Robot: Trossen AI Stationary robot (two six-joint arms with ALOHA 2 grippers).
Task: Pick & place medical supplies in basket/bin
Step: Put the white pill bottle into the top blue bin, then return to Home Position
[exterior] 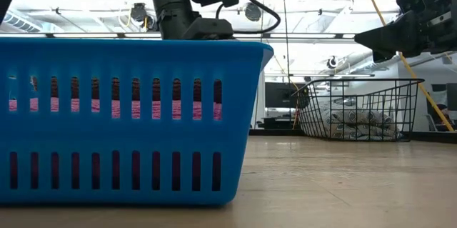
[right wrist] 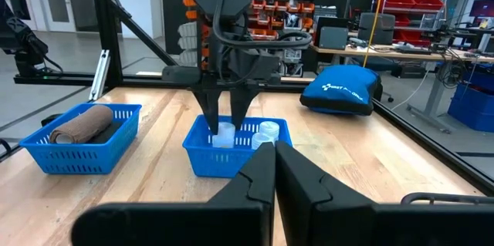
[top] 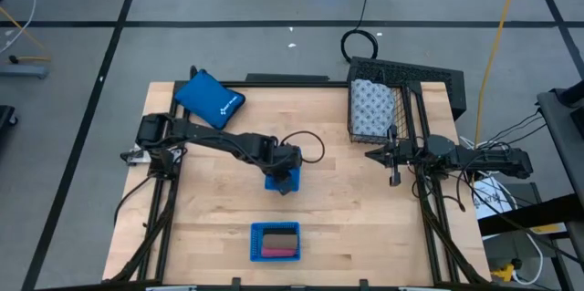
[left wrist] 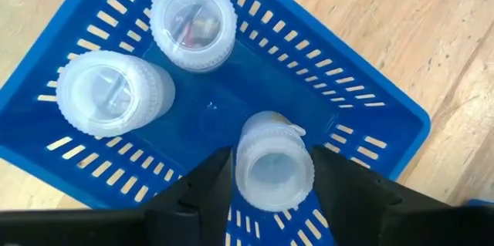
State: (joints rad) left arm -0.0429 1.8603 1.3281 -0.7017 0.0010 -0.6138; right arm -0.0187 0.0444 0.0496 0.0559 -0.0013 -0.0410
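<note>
Three small white bottles stand in a small blue tray (left wrist: 370, 92) at the table's middle (top: 271, 181). My left gripper (left wrist: 274, 192) points down into this tray and is shut on one bottle (left wrist: 274, 165); the other two bottles (left wrist: 193, 22) (left wrist: 112, 92) stand free beside it. The black wire basket (top: 406, 77) at the far right holds the grey-dotted white roll (top: 371, 107). A second blue tray (top: 276, 241) near the front edge holds a rolled brown towel (top: 276, 235) and a pink cloth (top: 278, 251). My right gripper (top: 394, 172) hovers shut and empty just in front of the basket. My left gripper pinches the bottle by the sides of its ribbed cap (left wrist: 247, 176), one finger (left wrist: 204, 188) on each side. The fingers come from above, pointing down, as the right wrist view (right wrist: 225, 119) also shows. The bottle stays upright inside the tray; whether its base is lifted, I cannot tell.
A blue zipped pouch (top: 210, 98) lies at the table's far left. In the low view the front tray (exterior: 128, 114) fills the left half, and the basket (exterior: 360, 110) stands behind on the right. Bare wood lies between the middle tray and the basket.
</note>
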